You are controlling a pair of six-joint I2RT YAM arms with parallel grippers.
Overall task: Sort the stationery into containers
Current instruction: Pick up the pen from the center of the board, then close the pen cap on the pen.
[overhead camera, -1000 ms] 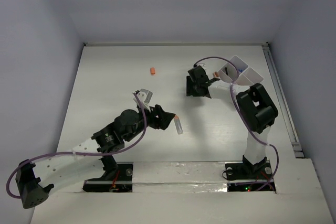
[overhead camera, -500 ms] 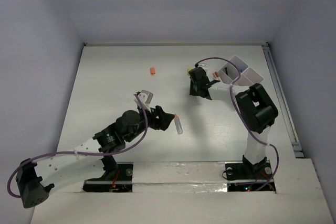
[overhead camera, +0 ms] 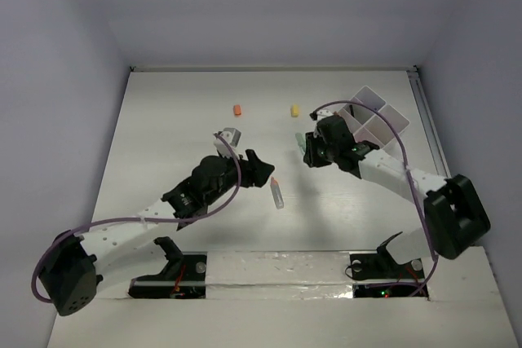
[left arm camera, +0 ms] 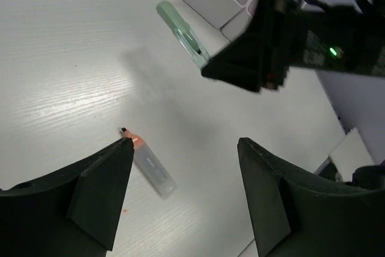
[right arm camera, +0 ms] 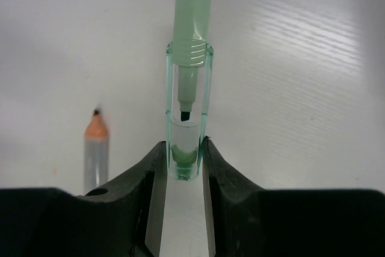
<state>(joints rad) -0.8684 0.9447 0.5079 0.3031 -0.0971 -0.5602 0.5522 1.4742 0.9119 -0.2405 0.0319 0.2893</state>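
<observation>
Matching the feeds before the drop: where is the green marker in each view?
Top external: green marker just right of centre, left of the white tray.
Left wrist: upper middle, slanting.
Right wrist: centre, pointing up the picture, its near end clamped in the right gripper.
Shared landmark: the orange-capped tube on the table, seen in all three views.

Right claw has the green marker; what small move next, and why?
Probably swing the marker over to the left claw: the right claw is shut on its end, and the left claw stands open, the marker not yet in it.
</observation>
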